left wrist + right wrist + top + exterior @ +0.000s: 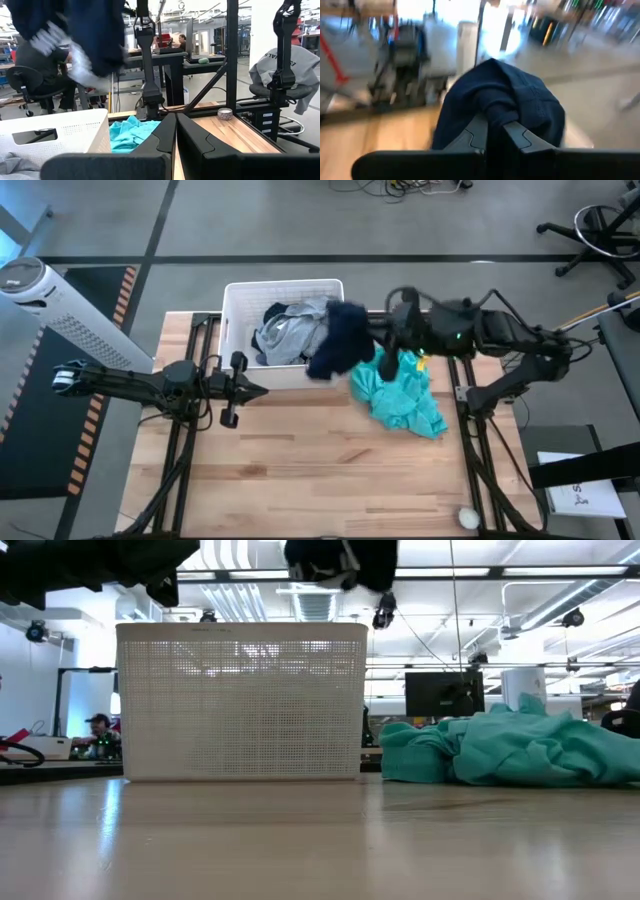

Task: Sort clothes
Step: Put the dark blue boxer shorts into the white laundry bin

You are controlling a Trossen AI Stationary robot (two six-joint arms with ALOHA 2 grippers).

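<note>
My arms are matte black, jointed tubes. Right arm (480,330) shows a green status light; hand fingers (192,142) black, angular.

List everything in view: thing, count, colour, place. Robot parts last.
bin: one, white, far side of the table, left of centre.
grey garment: one, grey, inside the bin.
navy garment: one, dark navy, hanging from the right gripper over the bin's right edge.
teal garment: one, teal, crumpled on the table right of the bin.
table: one, light wood, under everything.
small round object: one, whitish, near right corner of the table.
left gripper: one, dark, shut and empty, in front of the bin.
right gripper: one, dark, shut on the navy garment.
</note>
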